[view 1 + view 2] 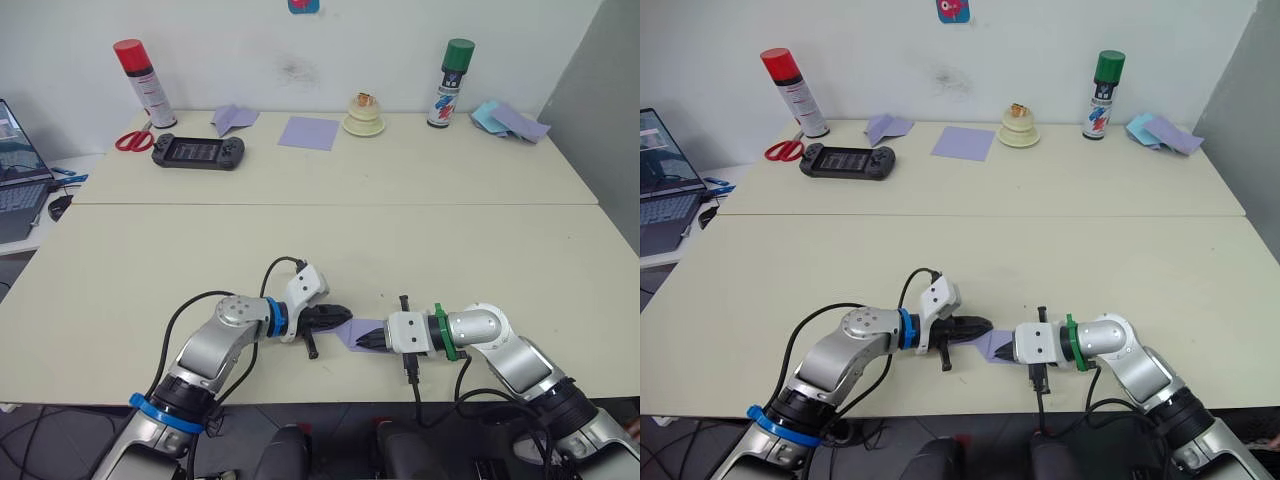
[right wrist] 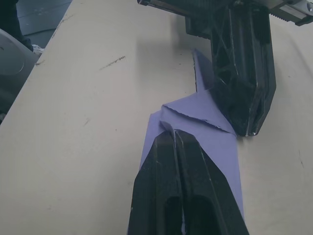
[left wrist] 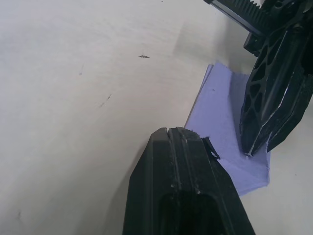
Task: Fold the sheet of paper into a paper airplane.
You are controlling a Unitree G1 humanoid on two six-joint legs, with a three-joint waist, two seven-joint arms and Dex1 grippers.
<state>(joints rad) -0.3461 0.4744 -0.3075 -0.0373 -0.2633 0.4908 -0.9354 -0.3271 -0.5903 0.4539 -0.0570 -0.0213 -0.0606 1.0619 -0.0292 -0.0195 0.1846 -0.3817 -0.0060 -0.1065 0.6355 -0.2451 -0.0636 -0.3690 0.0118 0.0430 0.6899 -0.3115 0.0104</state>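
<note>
Near the tabletop's (image 1: pixel 300 250) front edge, both closed claws, left (image 1: pixel 340 316) and right (image 1: pixel 366 341), press the folded sheet of paper (image 1: pixel 357 331).

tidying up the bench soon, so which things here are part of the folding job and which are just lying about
In the job:
- sheet of paper, lavender, part folded, at the near table edge
- left pincer and right pincer, both shut, tips on it

Lying about:
- red-capped spray can
- green-capped spray can
- scissors
- handheld game console
- flat lavender square
- laptop

sheet of paper (image 1: pixel 360 331) lavender; fingers (image 3: pixel 266 105) black; table (image 1: pixel 300 240) cream
</note>
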